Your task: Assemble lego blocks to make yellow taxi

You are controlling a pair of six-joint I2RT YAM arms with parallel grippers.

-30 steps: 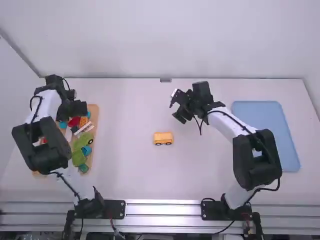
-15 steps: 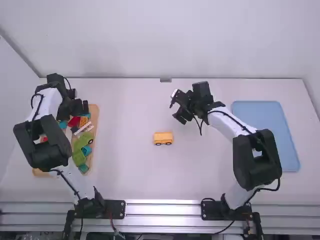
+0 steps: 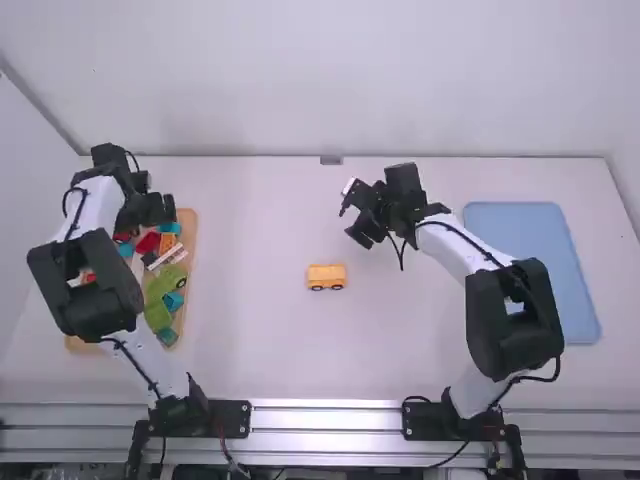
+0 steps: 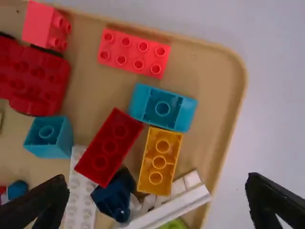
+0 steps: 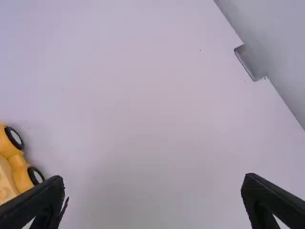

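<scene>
On the middle of the table stands a yellow wheeled lego base with yellow block on it [image 3: 326, 276]; its wheels also show at the edge of the right wrist view [image 5: 16, 164]. My left gripper [image 3: 158, 211] is over the far end of the brick tray at the left. In the left wrist view my left gripper [image 4: 157, 202] is open above loose bricks, among them a yellow-orange brick [image 4: 160, 161] lying hollow side up beside a dark red one [image 4: 109, 147]. My right gripper [image 3: 358, 217] is above the table beyond the yellow piece; in its wrist view the right gripper [image 5: 152, 202] stands open, holding nothing.
The wooden tray [image 3: 188, 222] also holds teal bricks [image 4: 162, 108], a red brick [image 4: 134, 53], white pieces [image 4: 167, 207] and green pieces [image 3: 158, 316]. A blue tray [image 3: 530, 270] lies at the right. A wall rises along the table's far edge.
My left gripper has shifted slightly over the tray, with its fingers wider apart than a second ago. The right arm and the yellow piece have stayed still.
</scene>
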